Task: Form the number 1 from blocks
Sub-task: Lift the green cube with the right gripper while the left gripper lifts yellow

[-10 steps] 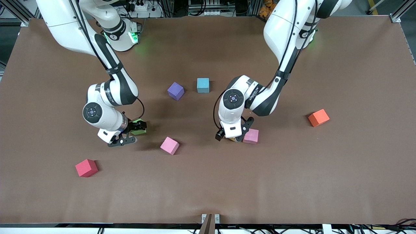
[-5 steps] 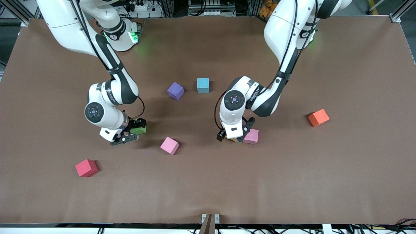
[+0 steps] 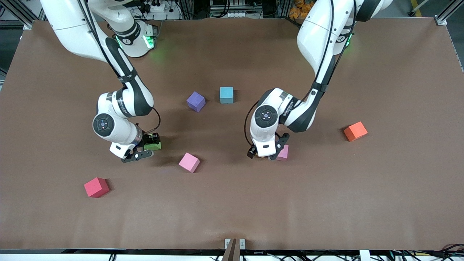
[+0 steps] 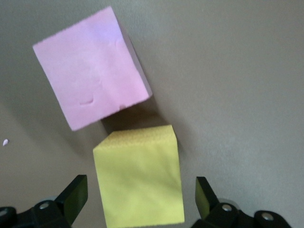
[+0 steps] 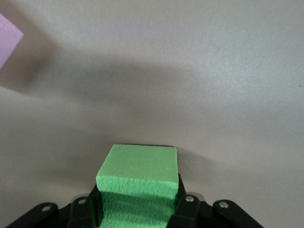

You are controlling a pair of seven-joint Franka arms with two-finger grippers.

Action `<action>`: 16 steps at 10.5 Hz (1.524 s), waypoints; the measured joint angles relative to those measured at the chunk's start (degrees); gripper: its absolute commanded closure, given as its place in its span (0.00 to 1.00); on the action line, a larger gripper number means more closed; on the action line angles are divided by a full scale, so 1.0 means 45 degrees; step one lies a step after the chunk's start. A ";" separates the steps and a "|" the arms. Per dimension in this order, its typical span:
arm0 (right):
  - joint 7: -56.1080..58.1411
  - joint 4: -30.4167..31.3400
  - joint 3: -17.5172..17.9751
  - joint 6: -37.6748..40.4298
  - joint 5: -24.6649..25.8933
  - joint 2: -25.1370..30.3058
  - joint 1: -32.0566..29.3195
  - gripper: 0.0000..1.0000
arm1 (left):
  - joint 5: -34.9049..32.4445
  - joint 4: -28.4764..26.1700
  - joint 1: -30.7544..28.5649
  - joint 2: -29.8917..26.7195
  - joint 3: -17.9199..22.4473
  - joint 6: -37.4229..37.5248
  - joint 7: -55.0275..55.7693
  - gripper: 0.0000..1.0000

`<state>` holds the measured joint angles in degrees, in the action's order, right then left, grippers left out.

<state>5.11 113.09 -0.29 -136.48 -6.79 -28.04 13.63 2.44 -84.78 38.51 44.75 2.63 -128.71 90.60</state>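
Shifted slightly toward the left arm's end, the left gripper is seen open astride the yellow block; at the other end, the green block is held clamped in the right gripper; a pink block lies just beside the yellow.

Right arm: from base at top edge of surface, elbow bent, wrist angled down toward surface middle. Right claw low, fingers clamped on green block.

Left arm: long reach down from top edge, forearm folded back, wrist pointing straight down. Left claw low near surface centre, fingers spread wide, either side of yellow block, not touching.
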 measured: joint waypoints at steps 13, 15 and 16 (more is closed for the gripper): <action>-0.6157 -0.0481 0.0024 0.0555 -0.0158 0.1708 0.2481 0.47 | -0.0221 -0.0064 -0.0020 0.0119 -0.0005 0.0173 -0.0353 1.00; -0.6713 -0.0482 0.0025 0.0531 -0.0158 0.1701 0.2778 0.47 | -0.0356 -0.0072 -0.0036 -0.0524 -0.0023 0.1652 -0.1566 1.00; -0.6774 -0.0481 0.0018 0.0528 -0.0158 0.1694 0.2786 0.47 | -0.0361 -0.0438 -0.0020 -0.1226 -0.0100 0.2233 -0.2401 1.00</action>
<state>-25.37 110.93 -0.21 -134.10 -7.50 -20.41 26.16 0.81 -86.75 38.42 39.23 2.18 -118.66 79.80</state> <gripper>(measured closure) 0.471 0.383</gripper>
